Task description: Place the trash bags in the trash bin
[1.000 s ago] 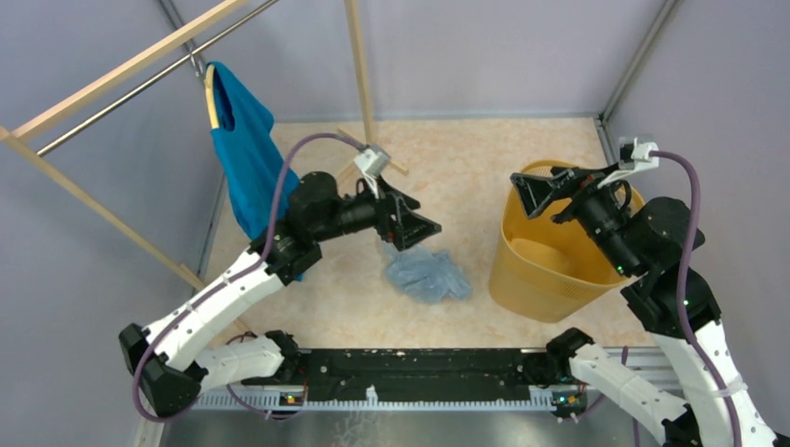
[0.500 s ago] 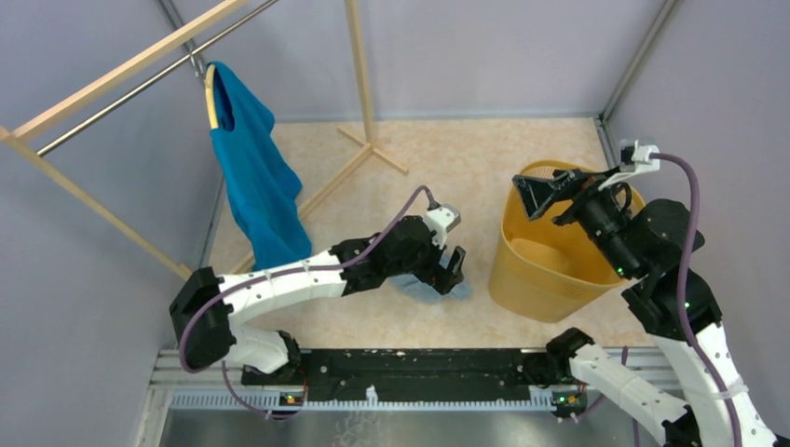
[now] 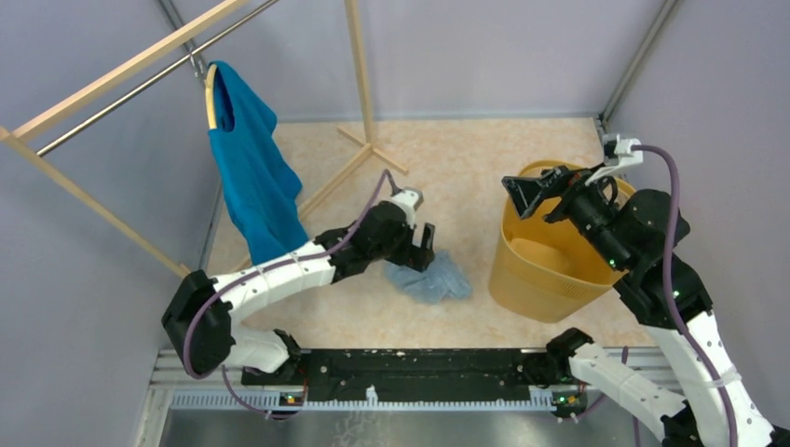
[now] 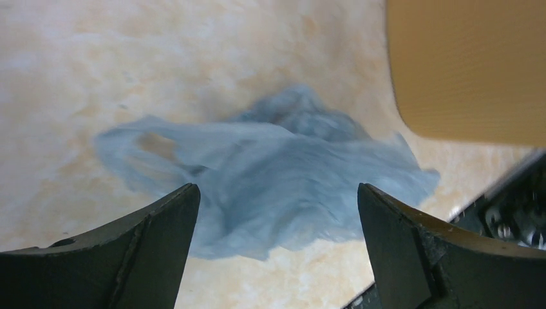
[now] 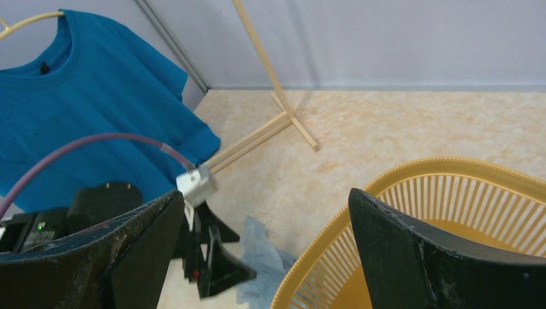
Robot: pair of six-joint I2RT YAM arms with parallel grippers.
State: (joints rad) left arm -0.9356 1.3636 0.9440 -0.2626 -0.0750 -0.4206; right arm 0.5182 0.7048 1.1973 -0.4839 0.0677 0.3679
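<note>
Over at 9 o'clock there is one teal shirt [image 3: 250, 177], hung on one hanger [image 3: 211, 98] from the rail of a wooden rack [image 3: 361, 74]. The rack's foot stands on the pale marbled bench [image 3: 484, 154].

There are two arms. The left arm [image 3: 279, 275] reaches low across the bench from 8 o'clock towards the middle. Its jaws are spread wide and grip nothing. They sit at the 11 o'clock edge of the one plastic bag [image 3: 430, 277]. In the left wrist view the bag [image 4: 283, 187] fills the space beyond and between the two dark fingers [image 4: 148, 238]. That view is a little soft, so I cannot tell whether the fingers touch the plastic.

The bag is pale blue-grey and crumpled flat on the bench near the middle. A loop handle [image 4: 154, 147] shows at its 9 o'clock end. It lies outside the one yellow basket [image 3: 550, 270], just beside the basket's 9 o'clock side.

The basket stands upright at 3 o'clock from the bag. Its upper wall [image 5: 451, 212] is slotted and its lower part is solid.

The right arm [image 3: 652, 251] rises from 5 o'clock and bends over the basket. Its jaws are also wide apart and hold nothing. They hang above the rim on the basket's 10 o'clock side and face towards the left arm.
</note>
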